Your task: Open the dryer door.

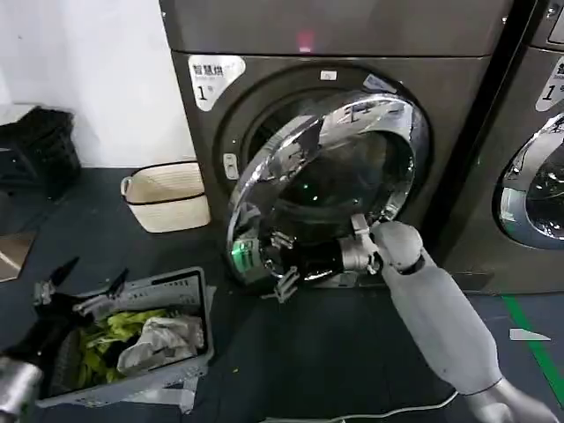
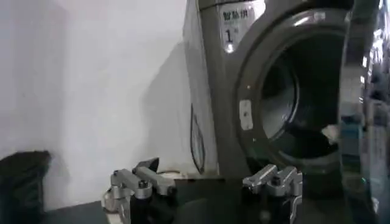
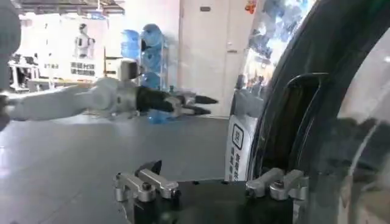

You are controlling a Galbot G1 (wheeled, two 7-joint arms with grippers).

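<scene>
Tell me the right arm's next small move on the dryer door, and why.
Probably keep swinging the dryer door outward. It stands only partly open, its chrome ring angled off the drum opening, and the right gripper sits at its lower free edge. The left gripper waits over the laundry basket.

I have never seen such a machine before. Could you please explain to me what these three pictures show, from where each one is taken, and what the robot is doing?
This is a two-armed robot in a laundry room. The big picture comes from a camera on its head, looking down. The other two come from cameras on its wrists.

In the head view, the dryer door, a round chrome ring around dark glass, is already swung partly open. The right gripper, open, is at the door's lower edge and holds nothing. The left gripper, also open, waits low over a grey laundry basket filled with clothes. A cream basket stands on the floor beside the dryer.

The left wrist view looks into the dryer's dark drum opening. The right wrist view looks along the door's edge, with the left arm stretched out in the background.
</scene>
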